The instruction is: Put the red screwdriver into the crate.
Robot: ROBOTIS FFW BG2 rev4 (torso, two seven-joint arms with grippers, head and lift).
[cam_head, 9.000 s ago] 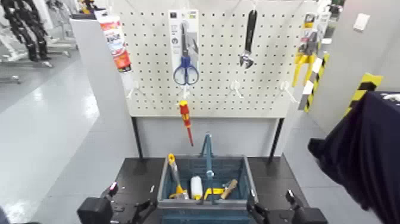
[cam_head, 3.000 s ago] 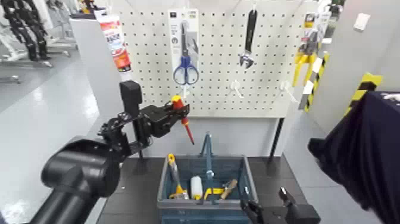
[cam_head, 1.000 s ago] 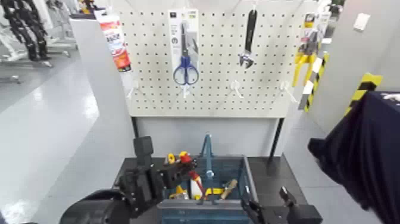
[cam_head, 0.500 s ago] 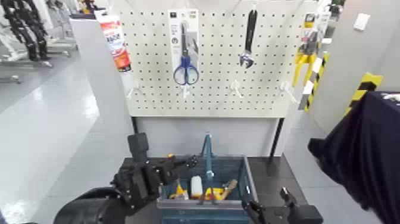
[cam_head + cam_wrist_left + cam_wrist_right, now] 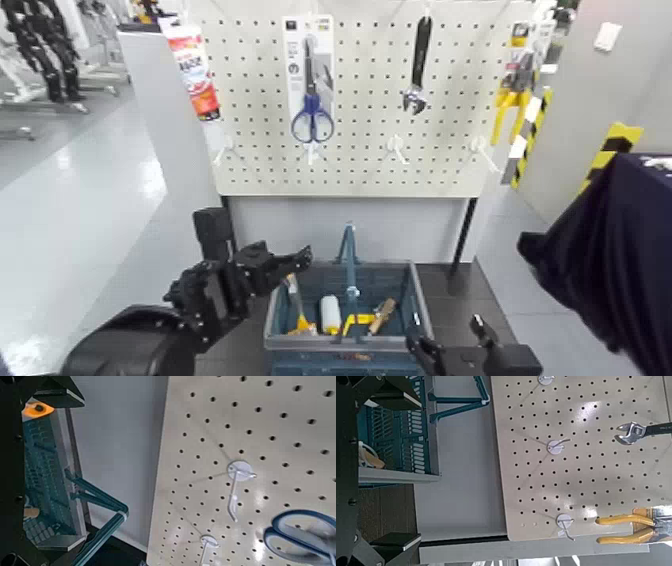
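The blue-grey crate (image 5: 340, 344) stands on the dark table below the pegboard, its tall handle upright. It also shows in the left wrist view (image 5: 47, 471) and the right wrist view (image 5: 391, 439). I cannot see the red screwdriver in any view. A yellow-handled tool (image 5: 290, 298), a white roll and a wooden-handled tool lie in the crate. My left gripper (image 5: 298, 262) is open and empty, just above the crate's far-left corner. My right gripper (image 5: 425, 352) is open and parked low at the crate's right front corner.
The pegboard (image 5: 370, 150) behind the crate carries blue-handled scissors (image 5: 312, 110), a wrench (image 5: 418, 60) and yellow-handled pliers (image 5: 515, 90). The peg in the middle, under the scissors, is bare. A person's dark sleeve (image 5: 610, 260) fills the right edge.
My left gripper took the red screwdriver off the pegboard, carried it down over the crate and let go. It has now drawn back to the left and up a little, empty.
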